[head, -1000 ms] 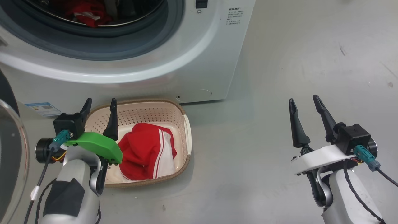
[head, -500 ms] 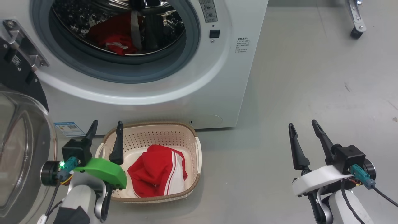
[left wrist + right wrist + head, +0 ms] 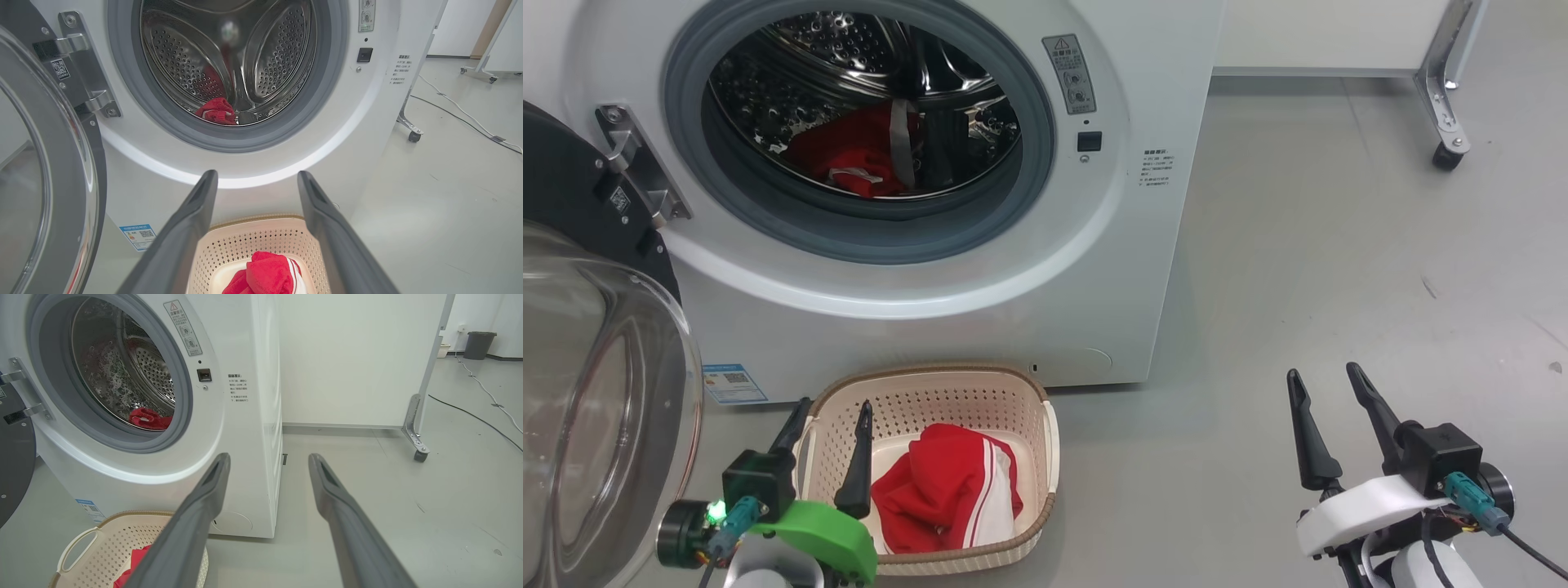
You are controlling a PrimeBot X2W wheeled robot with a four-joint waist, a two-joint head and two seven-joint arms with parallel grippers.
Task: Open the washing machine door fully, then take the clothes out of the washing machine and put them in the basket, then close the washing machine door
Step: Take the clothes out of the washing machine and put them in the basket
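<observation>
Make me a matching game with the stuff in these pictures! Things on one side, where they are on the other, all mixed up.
1 washing machine door
2 basket
3 red and white garment
4 right gripper

a lying in the basket
b open, empty, over the floor
c swung open at the left
d on the floor in front of the washing machine

Pairs: 1-c, 2-d, 3-a, 4-b

washing machine (image 3: 931,327) glossy white, drum (image 3: 849,49) shiny perforated metal, gasket (image 3: 1037,163) matt rubber, washing machine door (image 3: 605,392) clear glass, basket (image 3: 947,404) matt perforated plastic, red cloth (image 3: 939,490) inside
</observation>
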